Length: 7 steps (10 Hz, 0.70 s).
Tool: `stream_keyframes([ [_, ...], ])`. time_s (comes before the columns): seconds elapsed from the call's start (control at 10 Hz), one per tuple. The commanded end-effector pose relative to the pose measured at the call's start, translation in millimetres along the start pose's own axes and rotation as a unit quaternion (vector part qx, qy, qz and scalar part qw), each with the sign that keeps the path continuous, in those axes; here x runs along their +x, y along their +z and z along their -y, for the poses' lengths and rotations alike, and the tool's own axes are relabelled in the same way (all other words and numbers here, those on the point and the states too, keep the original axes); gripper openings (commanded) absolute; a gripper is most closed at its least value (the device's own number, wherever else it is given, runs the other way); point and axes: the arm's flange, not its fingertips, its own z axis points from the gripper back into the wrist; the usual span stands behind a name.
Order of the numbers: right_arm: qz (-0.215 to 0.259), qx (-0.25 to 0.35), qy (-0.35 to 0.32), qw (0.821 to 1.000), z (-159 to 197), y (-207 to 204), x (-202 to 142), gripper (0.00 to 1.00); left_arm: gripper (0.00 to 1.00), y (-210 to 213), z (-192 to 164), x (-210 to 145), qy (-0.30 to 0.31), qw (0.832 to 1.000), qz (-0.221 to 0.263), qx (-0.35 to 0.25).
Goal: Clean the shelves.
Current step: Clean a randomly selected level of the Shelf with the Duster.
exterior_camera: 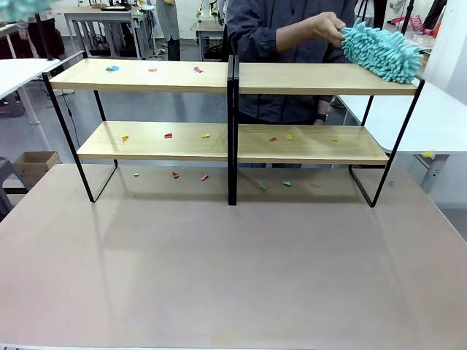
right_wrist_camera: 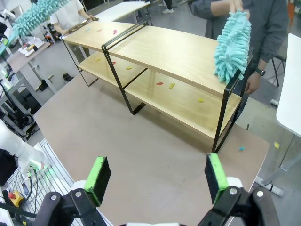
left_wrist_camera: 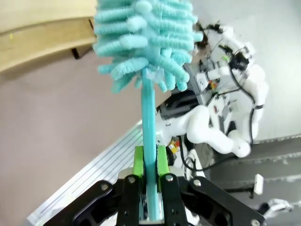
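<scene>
Left claw [left_wrist_camera: 150, 162]: pressed together on the thin handle [left_wrist_camera: 148, 117] of a teal duster [left_wrist_camera: 146, 37]; the fluffy head stands straight out along the fingers.
Right claw [right_wrist_camera: 157, 175]: spread wide, holding nothing, above the bare tabletop [right_wrist_camera: 141, 141].
Shelves [exterior_camera: 146, 75]: at the far side of the tabletop, long axis running left to right, person behind them.
Key relation: in the left wrist view the boards [left_wrist_camera: 37, 37] lie up and to the left of the duster head, apart from it. The head would have to swing that way, I judge.
Nearer side: coloured scraps [exterior_camera: 112, 68] sit on the left top board, the left arm's half. The person's hand [exterior_camera: 325, 28] works a second duster [exterior_camera: 379, 49] on the right end.
Hard to make out: how high the left duster hangs over the boards; the shelf end is cut off in the left wrist view; the scraps are too small to identify.
</scene>
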Motion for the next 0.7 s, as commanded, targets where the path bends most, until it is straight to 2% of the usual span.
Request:
stream_keyframes([
  [0.0, 0.002, 0.004, 0.001, 1.0, 1, 0, 1, 1.0, 0.12, -38, 45, 18, 0.015, 1.0, -0.006, 0.013],
  [0.1, 0.002, 0.004, 0.001, 1.0, 1, 0, 1, 1.0, 0.12, -62, 67, 22, 0.031, 0.999, 0.01, 0.018],
  [0.3, 0.002, 0.004, 0.001, 1.0, 1, 0, 1, 1.0, 0.12, -118, 94, 27, 0.05, 0.995, 0.037, 0.084],
  [0.6, 0.002, 0.004, 0.001, 1.0, 1, 0, 1, 1.0, 0.12, -188, 104, 31, 0.04, 0.991, 0.022, 0.127],
])
